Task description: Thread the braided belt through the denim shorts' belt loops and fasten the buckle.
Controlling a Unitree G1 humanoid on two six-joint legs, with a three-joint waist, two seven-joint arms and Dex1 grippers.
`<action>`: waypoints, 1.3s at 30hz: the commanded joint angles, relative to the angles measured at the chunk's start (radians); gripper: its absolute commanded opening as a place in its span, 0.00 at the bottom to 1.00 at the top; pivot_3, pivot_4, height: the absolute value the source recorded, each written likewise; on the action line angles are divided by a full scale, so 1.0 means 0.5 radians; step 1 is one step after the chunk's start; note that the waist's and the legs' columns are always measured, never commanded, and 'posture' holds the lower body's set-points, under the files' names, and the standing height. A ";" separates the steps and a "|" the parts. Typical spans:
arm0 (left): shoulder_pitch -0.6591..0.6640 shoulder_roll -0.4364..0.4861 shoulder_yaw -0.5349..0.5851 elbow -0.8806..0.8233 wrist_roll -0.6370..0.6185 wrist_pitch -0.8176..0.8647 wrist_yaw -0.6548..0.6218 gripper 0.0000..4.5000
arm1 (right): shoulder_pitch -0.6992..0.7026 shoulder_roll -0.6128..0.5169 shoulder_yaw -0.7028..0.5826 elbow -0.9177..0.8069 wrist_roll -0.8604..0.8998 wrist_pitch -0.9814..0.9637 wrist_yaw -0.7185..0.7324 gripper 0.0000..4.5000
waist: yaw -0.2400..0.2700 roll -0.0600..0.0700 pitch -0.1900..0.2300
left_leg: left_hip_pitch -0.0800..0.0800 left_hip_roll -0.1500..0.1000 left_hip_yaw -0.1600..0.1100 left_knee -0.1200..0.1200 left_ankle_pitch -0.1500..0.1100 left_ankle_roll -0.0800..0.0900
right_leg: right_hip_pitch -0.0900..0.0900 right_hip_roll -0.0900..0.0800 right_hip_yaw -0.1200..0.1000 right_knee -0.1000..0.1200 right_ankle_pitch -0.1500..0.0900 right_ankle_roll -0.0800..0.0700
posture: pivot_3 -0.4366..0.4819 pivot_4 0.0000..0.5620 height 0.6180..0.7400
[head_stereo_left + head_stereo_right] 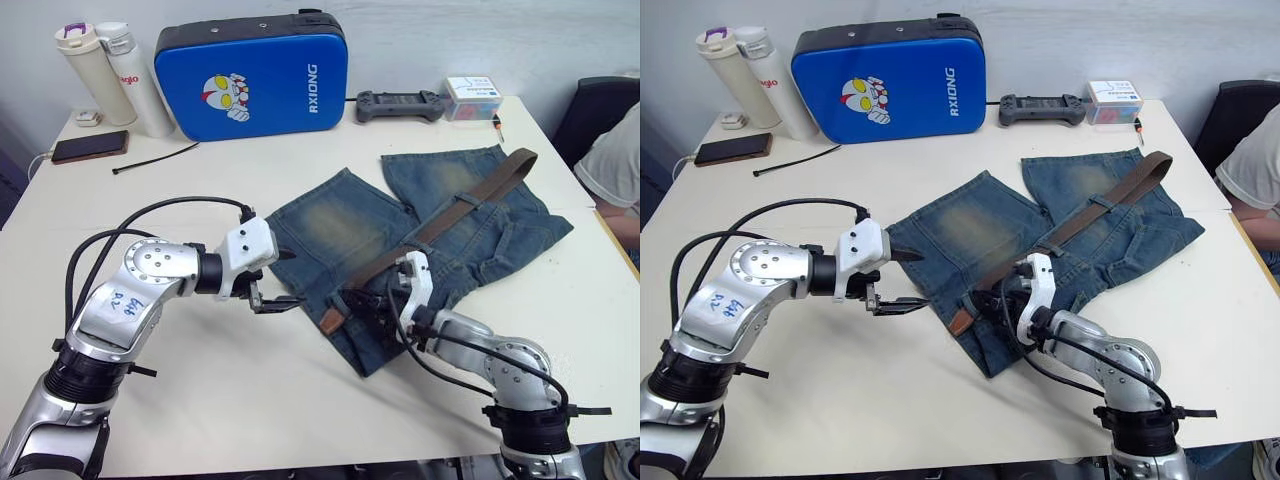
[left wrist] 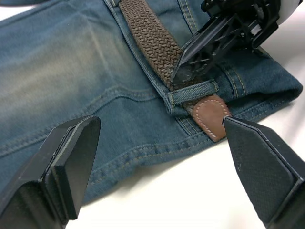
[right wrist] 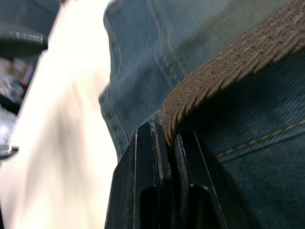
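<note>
The denim shorts [image 1: 340, 235] lie flat in the middle of the white table [image 1: 230, 400]. The braided belt [image 1: 455, 205] runs diagonally across them, from the far right down to its tan tip [image 2: 209, 117]. The tip pokes out from under one of the belt loops [image 2: 193, 89] at the near waistband edge. My right gripper [image 1: 372, 300] is shut on the belt [image 3: 224, 62] just behind that loop. My left gripper [image 1: 290, 276] is open beside the shorts, its fingers [image 2: 71, 157] spread wide on either side of the tip without touching it. The buckle is hidden.
Along the table's far edge stand a bright blue case [image 1: 250, 75], two bottles [image 1: 115, 75], a phone [image 1: 90, 147], a black controller [image 1: 400, 103] and a small box [image 1: 472, 98]. A thin black tie [image 1: 155, 158] lies near the phone. A person [image 1: 618, 165] sits at the right edge.
</note>
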 commanded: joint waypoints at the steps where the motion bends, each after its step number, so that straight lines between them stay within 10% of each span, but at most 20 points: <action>1: -0.001 0.011 -0.011 -0.069 0.013 -0.010 -0.010 1.00 | 0.025 0.051 -0.033 0.009 0.076 0.100 -0.066 0.25 | 0.004 0.000 0.000 | 0.000 0.000 0.000 0.000 0.000 0.000 | 0.000 0.000 0.000 0.000 0.000 0.000 | 0.48 0.27 1.00; 9: 0.092 0.042 -0.170 -0.162 0.099 -0.183 -0.108 1.00 | -0.039 -0.443 -0.210 -0.213 0.296 0.422 0.076 0.99 | 0.017 0.000 0.000 | -0.001 0.000 0.000 0.001 -0.001 0.001 | 0.000 -0.001 0.000 -0.001 0.000 0.000 | 0.48 0.27 1.00; 16: 0.136 -0.057 -0.319 -0.130 0.239 -0.362 -0.082 1.00 | -0.122 -1.037 -0.097 -0.542 0.028 0.342 0.525 0.99 | 0.016 0.001 0.001 | -0.002 0.000 -0.001 0.002 -0.005 0.009 | 0.004 -0.002 -0.001 -0.016 0.000 0.000 | 0.48 0.27 1.00; 26: 0.091 -0.245 -0.418 -0.116 0.318 -0.268 -0.009 1.00 | -0.166 -1.421 0.075 -0.496 -0.515 0.122 0.900 0.04 | 0.023 0.001 0.001 | -0.004 0.000 -0.001 0.005 -0.005 0.008 | 0.004 -0.001 -0.001 -0.015 0.000 0.000 | 0.48 0.27 1.00; 31: 0.081 -0.266 -0.517 -0.078 0.422 -0.222 0.012 0.88 | -0.190 -1.299 0.082 -0.408 -0.637 0.149 0.839 0.00 | 0.022 0.001 0.001 | -0.003 0.000 0.000 0.006 -0.004 0.007 | 0.004 -0.001 -0.001 -0.014 0.000 0.000 | 0.48 0.27 1.00; 39: 0.026 -0.330 -0.650 0.072 0.573 -0.262 0.005 0.17 | -0.258 -1.157 0.095 -0.354 -0.766 0.234 0.795 0.00 | 0.030 0.001 0.001 | -0.003 0.000 0.000 0.007 -0.003 0.005 | 0.004 -0.001 -0.001 -0.013 0.000 0.000 | 0.48 0.27 1.00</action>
